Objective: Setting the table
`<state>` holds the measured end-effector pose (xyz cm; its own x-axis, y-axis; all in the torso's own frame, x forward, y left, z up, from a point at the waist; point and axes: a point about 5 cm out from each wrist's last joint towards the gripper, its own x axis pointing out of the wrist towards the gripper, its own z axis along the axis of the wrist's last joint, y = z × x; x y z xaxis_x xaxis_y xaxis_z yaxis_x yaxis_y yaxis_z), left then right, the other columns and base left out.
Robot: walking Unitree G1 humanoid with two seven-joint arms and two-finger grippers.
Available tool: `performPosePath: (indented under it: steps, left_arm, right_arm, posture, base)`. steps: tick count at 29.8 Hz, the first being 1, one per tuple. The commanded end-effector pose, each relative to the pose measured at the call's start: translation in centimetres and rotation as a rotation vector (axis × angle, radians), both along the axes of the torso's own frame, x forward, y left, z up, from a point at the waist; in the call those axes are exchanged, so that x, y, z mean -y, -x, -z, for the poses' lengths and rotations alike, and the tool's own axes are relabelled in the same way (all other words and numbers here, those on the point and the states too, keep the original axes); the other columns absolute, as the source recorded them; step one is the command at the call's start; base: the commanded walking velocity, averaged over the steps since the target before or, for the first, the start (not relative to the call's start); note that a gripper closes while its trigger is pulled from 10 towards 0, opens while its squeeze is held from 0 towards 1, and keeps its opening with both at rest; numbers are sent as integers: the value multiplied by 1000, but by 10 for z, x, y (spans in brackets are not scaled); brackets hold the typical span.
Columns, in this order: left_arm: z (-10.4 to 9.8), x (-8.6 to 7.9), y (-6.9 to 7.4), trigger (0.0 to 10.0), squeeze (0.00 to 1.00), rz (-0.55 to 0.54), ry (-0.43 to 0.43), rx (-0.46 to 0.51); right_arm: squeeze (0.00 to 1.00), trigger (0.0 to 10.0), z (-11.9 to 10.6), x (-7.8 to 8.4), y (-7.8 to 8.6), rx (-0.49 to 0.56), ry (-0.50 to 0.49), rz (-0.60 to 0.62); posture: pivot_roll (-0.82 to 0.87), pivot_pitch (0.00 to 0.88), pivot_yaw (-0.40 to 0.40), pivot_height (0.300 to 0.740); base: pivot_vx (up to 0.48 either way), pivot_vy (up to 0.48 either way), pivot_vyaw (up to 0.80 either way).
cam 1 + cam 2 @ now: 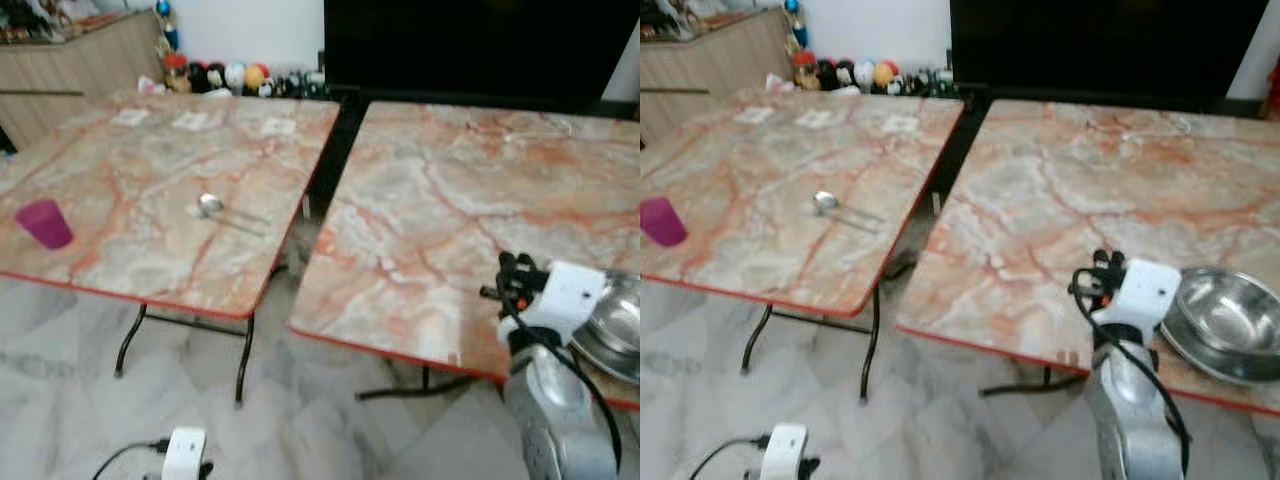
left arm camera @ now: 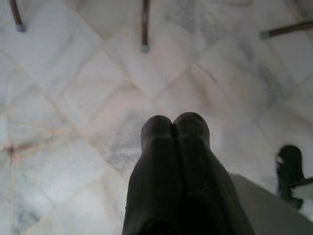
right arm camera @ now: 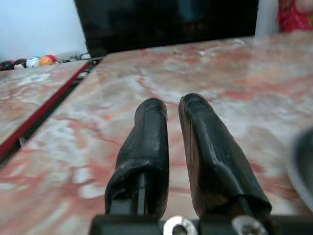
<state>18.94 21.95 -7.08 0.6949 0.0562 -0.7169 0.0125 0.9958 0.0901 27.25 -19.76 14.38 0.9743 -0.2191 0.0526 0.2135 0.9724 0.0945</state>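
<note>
From the head camera: two marble-topped tables, a gap between them. On the right table (image 1: 1060,210) a steel bowl (image 1: 1225,320) sits near the front edge, and the right gripper (image 3: 173,115) hangs over that same table, its white wrist just beside the bowl's rim on the robot's left. Over on the left table (image 1: 150,190), a spoon (image 1: 212,207) lies mid-table and a purple cup (image 1: 44,222) stands near the front corner, both well apart from the bowl.

My guess is the bowl is next. To do it well, swing the wrist toward the rim, spread the fingers first, and pinch the wall cleanly, since thin steel will likely skate on that glossy top.

Left wrist camera: the left gripper (image 2: 173,127) points at the tiled floor, fingers pressed together, carrying nothing, idle.

Right wrist camera: two black fingers just a sliver apart with nothing between them, hovering low over the marble. The bowl's rim (image 3: 301,166) blurs in at the frame's edge, off to the side of the fingers, not ahead of them.
</note>
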Motion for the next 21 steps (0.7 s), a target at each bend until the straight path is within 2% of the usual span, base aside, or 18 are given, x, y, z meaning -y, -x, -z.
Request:
performPosePath:
  steps: [1,21]
  left_arm:
    - [4,-6,9,10000,0,-23,-8,-33]
    - [4,-8,11,10000,0,-43,-5,-42]
  right_arm:
    - [0,10000,-2,-6,-4,8,-10,-14]
    - [0,10000,1,-8,-12,-1,-2,-29]
  posture:
    - [-36,49,5,740]
    - [-33,63,5,740]
  base:
    - [0,480,0]
    - [0,480,0]
